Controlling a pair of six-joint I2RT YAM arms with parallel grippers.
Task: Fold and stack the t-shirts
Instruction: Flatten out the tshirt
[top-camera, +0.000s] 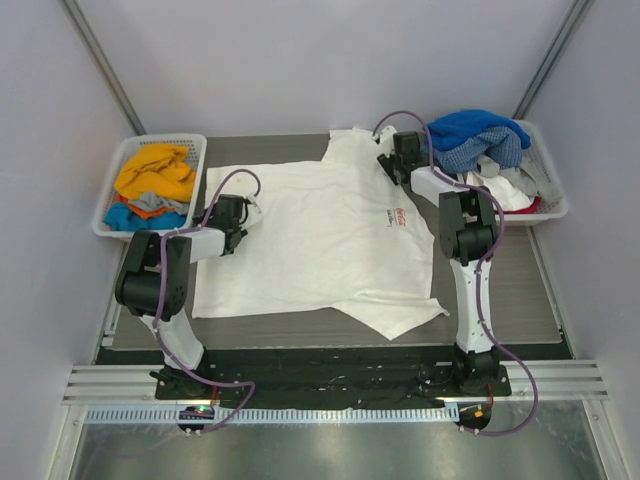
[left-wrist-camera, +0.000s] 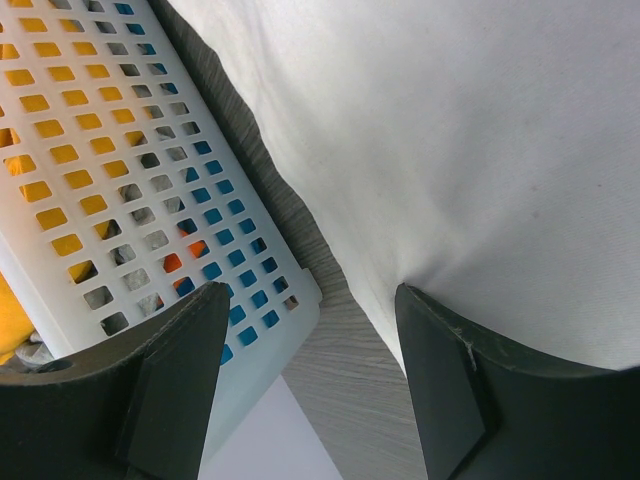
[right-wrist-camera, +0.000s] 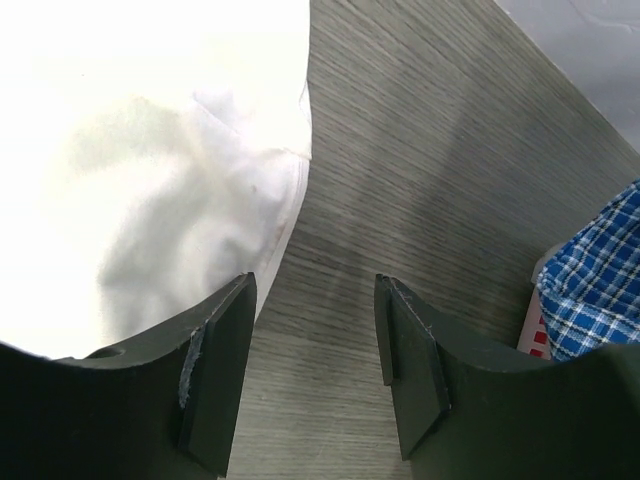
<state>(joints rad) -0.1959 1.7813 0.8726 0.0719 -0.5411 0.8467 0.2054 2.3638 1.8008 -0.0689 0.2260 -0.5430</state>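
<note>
Table (top-camera: 520, 290): grey wood-grain, largely under cloth.
White t-shirt (top-camera: 320, 235): spread flat mid-table; far sleeve partly behind right arm (top-camera: 470, 260).
Left gripper (left-wrist-camera: 310, 295): jaws apart, empty, at shirt's left edge.
Right gripper (right-wrist-camera: 315, 285): jaws apart, empty, over bare table beside sleeve.

readable text | white t-shirt (top-camera: 320, 245) | small red chest logo (top-camera: 399, 216); lettering too small to read
</note>
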